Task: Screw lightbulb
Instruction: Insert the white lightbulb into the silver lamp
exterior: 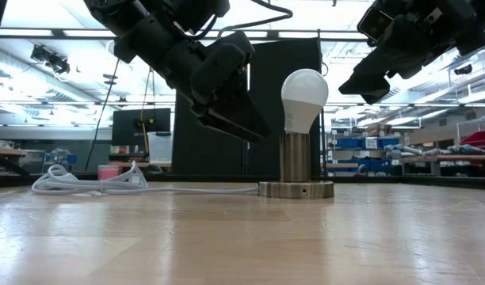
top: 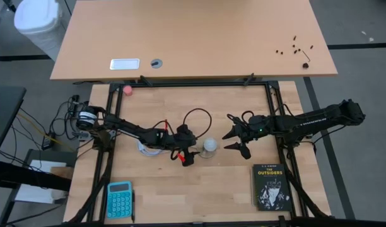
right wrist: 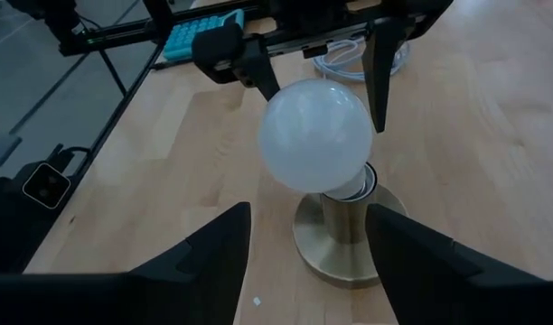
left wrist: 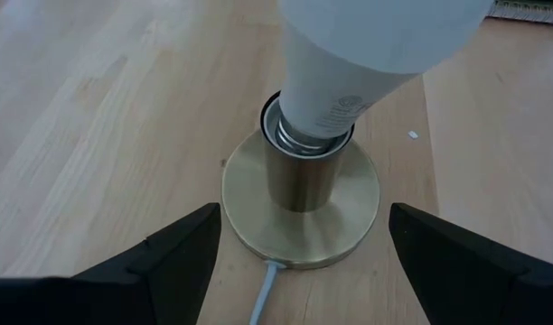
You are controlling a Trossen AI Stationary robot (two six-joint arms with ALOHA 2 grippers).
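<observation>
Here the lightbulb (exterior: 304, 100) stands in its socket (exterior: 295, 169), white cord (exterior: 92, 184) alongside.

Light wooden table (top: 180, 189) with brass socket base (exterior: 295, 188), white cord (exterior: 84, 184), teal calculator (top: 119, 199), black book (top: 270, 187).

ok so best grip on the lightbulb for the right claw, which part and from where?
Probably the frosted globe of the lightbulb at its widest girth, coming level from the right claw's own side. The bulb stands upright in the brass socket with its narrow neck down in the collar, so only the globe is free. The left claw sits open just beside the socket, so that side is crowded.
</observation>
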